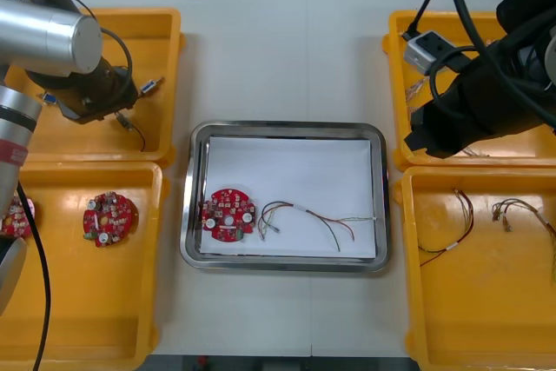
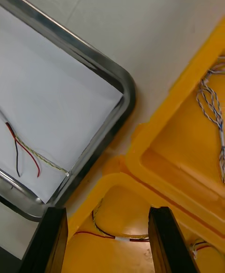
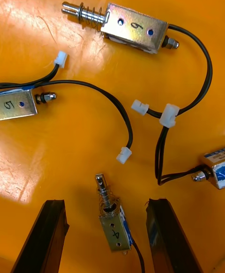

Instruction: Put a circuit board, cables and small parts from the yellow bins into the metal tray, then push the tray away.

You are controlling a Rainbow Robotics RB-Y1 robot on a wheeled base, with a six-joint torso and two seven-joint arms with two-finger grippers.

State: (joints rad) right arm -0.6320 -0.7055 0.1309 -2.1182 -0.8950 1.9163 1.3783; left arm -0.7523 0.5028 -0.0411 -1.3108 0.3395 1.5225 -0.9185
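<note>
Part (image 3: 114, 231) sits between the open, empty left gripper (image 3: 107, 203); drop straight, pinch its body, not wires (image 3: 207, 69). Right gripper (image 2: 108, 209) hangs open over bins (image 2: 154, 134).

yellow bins (image 1: 87, 301), a shiny metal tray (image 1: 287, 127) lined white, red circuit boards (image 1: 228, 214), a blue-and-white twisted cable (image 2: 209, 106).

Metal tray (image 1: 284, 128): polished steel rim, mirror-bright; matt white paper-like sheet inside.
Yellow bins (image 1: 87, 319), either side of the tray: smooth, glossy moulded plastic.
Small metal parts (image 3: 133, 26), bin left of the tray: shiny plated bodies, bright steel plungers.
Black cables (image 3: 204, 71): smooth matt sheath, white plastic plugs.
Circuit board (image 1: 228, 215), in the tray: red-coated face, small shiny fittings.
Table (image 1: 278, 49): light, matt, smooth.
Left gripper (image 3: 105, 205) fingers (image 3: 51, 231): matt black.
</note>
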